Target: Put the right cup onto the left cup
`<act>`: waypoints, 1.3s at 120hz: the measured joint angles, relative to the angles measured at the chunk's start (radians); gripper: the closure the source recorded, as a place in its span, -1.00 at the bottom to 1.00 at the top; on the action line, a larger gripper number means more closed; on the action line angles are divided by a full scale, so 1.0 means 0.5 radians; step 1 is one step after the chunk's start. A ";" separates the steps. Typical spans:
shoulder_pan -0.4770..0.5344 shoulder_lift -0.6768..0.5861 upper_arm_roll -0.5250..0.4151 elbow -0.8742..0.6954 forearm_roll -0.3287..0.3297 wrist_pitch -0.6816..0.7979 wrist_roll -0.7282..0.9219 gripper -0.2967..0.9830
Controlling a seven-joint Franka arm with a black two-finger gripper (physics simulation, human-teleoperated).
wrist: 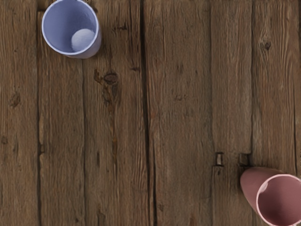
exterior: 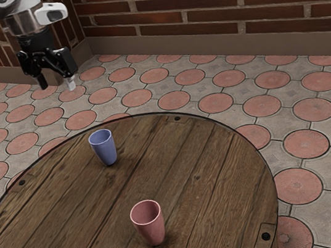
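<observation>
Black metal-looking 2-finger gripper (exterior: 57,86): spread wide, empty | pink tapered ceramic-looking cup (exterior: 151,231) stands upright below gripper, farther off than blue tapered ceramic-looking cup (exterior: 106,153) | likely light, stiff, slick, chippable; best pinched across opposite upper walls

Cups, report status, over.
Tool open, holding nothing. Blue cup and pink cup upright on the table, apart, unstacked. No obstacle seen between them.
</observation>
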 joint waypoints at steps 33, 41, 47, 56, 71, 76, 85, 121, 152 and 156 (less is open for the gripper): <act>0.042 0.026 -0.140 -0.053 0.022 0.057 -0.050 -0.54; 0.086 0.033 -0.211 -0.151 0.024 0.108 -0.056 -0.54; 0.094 0.060 -0.245 -0.231 0.024 0.166 -0.058 -0.54; 0.081 0.112 -0.287 -0.314 0.023 0.267 -0.062 -0.54; 0.033 0.226 -0.336 -0.400 0.021 0.441 -0.069 -0.54; 0.034 0.237 -0.349 -0.454 0.019 0.500 -0.072 -0.54; 0.040 0.210 -0.370 -0.609 0.011 0.623 -0.078 -0.54; 0.053 -0.046 -0.548 -1.133 -0.005 0.988 -0.147 -0.54; 0.040 -0.139 -0.719 -1.277 -0.024 1.114 -0.256 -0.54; 0.028 -0.141 -0.732 -1.282 -0.027 1.123 -0.269 -0.54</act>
